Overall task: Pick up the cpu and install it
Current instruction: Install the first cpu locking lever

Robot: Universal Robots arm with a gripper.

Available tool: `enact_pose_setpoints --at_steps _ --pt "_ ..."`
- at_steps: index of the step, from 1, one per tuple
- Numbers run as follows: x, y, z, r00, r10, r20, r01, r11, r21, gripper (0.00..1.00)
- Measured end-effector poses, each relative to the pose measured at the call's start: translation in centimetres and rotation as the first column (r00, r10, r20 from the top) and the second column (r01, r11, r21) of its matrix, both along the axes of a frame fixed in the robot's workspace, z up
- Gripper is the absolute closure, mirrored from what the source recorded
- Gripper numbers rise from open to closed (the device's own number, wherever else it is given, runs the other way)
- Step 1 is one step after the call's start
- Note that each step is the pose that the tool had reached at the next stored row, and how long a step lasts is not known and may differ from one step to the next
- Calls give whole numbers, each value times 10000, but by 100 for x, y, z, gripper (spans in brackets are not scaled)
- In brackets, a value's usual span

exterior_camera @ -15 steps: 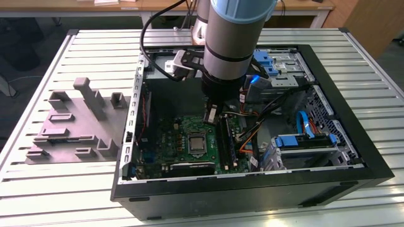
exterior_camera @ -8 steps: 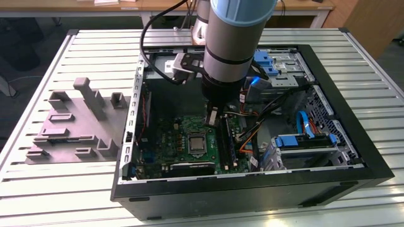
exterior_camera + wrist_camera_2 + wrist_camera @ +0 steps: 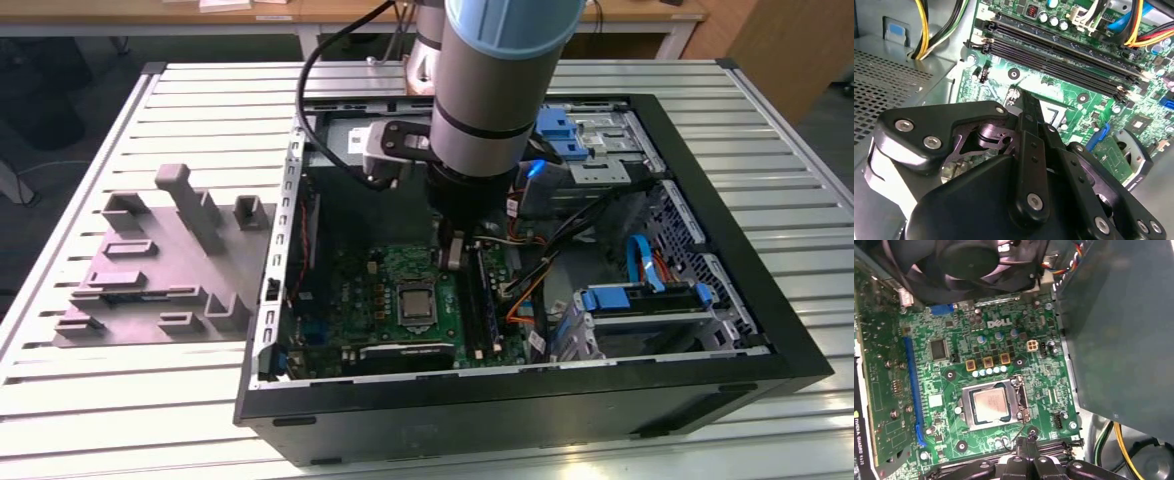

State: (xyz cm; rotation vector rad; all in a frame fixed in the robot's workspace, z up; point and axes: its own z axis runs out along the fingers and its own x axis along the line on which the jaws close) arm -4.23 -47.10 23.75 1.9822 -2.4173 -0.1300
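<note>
The cpu (image 3: pixel 991 403) lies flat in the socket (image 3: pixel 992 406) on the green motherboard (image 3: pixel 959 385), its silvery top facing up inside the metal frame. In the exterior view the cpu (image 3: pixel 416 303) shows as a small pale square near the middle of the board, inside the open black case (image 3: pixel 747 300)

The gripper (image 3: pixel 1025 446) hangs over the board just beside the socket, near the dark memory slots (image 3: pixel 1054 55); its fingers (image 3: pixel 1030 125) stand pressed together with no gap showing and with nothing between them. In the exterior view the gripper (image 3: pixel 451 255) points down into the case under the grey arm (image 3: pixel 494 90), above and apart from the cpu

A black fan (image 3: pixel 969 262) sits at one end of the board, and a long blue slot (image 3: pixel 913 390) runs along one side of the socket. Yellow and orange cables (image 3: pixel 924 25) hang by the perforated case wall

Outside the case, on the slatted table (image 3: pixel 120 400), a grey tray (image 3: pixel 160 270) with upright blocks lies toward the exterior view's left
</note>
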Motion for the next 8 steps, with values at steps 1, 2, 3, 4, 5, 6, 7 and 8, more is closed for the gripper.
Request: enact_pose_setpoints --at_steps 1,2,3,4,5,6,7,8 --pt "0 0 -1 10000 53 0 -53 10000 -67 89" --pt "0 0 -1 9999 121 0 -121 9998 -136 89" --pt "0 0 -3 9998 217 0 -217 9996 -174 89" --pt "0 -1 -8 9995 323 0 -323 9993 -178 89" --pt "-2 -5 -14 9992 407 -2 -407 9990 -181 89" --pt "-3 -11 -19 9989 468 -2 -468 9987 -181 89" --pt "-2 -17 -24 9986 525 -2 -525 9985 -180 89" --pt "-2 -24 -27 9984 572 -1 -572 9982 -179 89"
